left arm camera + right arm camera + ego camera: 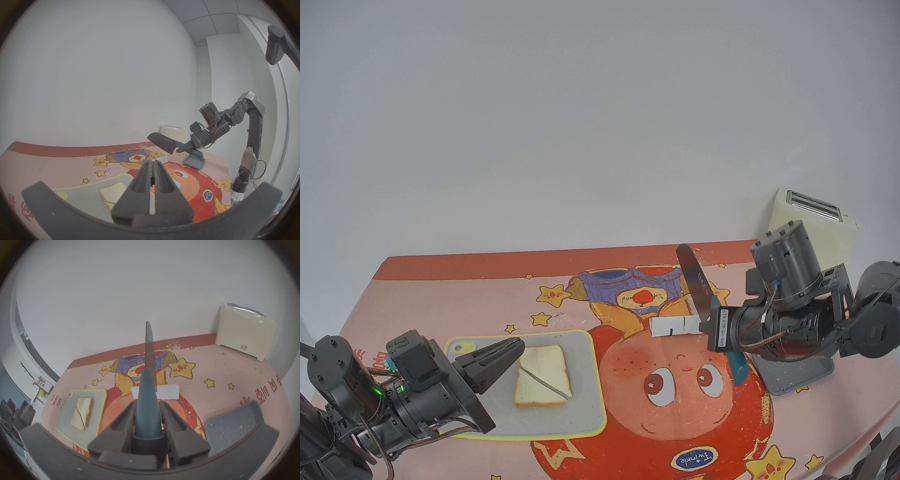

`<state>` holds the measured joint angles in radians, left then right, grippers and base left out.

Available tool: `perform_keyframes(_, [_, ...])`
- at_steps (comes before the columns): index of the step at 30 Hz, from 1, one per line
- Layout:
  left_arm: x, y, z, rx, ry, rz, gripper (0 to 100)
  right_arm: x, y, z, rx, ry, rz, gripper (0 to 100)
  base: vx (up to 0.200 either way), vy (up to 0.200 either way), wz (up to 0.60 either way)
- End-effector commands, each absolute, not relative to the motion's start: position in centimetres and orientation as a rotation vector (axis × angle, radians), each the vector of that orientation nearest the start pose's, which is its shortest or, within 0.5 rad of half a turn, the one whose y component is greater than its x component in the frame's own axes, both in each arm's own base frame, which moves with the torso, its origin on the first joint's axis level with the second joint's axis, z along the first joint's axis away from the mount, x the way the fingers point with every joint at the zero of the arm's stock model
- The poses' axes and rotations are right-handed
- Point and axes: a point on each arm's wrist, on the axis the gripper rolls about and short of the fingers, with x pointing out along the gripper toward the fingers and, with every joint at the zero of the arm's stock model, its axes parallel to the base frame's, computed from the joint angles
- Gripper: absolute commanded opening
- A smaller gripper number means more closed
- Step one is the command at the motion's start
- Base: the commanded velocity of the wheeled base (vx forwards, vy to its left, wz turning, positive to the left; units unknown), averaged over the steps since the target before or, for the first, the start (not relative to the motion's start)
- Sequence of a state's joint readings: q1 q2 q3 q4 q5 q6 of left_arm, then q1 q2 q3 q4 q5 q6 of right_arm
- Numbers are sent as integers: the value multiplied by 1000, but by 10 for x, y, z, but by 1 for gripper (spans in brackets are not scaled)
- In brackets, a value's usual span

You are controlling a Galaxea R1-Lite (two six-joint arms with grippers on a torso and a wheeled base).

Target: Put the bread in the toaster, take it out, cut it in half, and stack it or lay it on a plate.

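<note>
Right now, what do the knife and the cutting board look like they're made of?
Knife: dark matte blade, possibly coated steel or ceramic; the smooth teal handle looks like plastic.
Cutting board: probably plastic, judging by its flat matte grey face and moulded yellow rim.

the head view looks forward and down from above the pink cartoon-printed worktop. each wrist view sits low and close, facing along its own jaws, the right along a teal-handled steel knife. all three share the grey yellow-edged cutting board and cut white bread slice.
</note>
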<state>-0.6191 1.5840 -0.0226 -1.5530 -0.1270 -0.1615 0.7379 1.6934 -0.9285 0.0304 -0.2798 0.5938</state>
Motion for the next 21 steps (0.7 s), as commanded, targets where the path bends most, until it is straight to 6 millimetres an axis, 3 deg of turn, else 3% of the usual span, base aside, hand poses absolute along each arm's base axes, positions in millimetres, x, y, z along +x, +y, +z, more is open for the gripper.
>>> perform_keyframes(1, [147,-108,127,-154,50,-746,0,213,196,151,142,818,225,0,0,0,0])
perform_keyframes(11, [146,-108,128,-156,45,-748,0,223,190,141,126,823,142,0,0,0,0])
perform_keyframes(21, [144,-108,128,-155,47,-754,0,217,191,135,163,855,136,0,0,0,0])
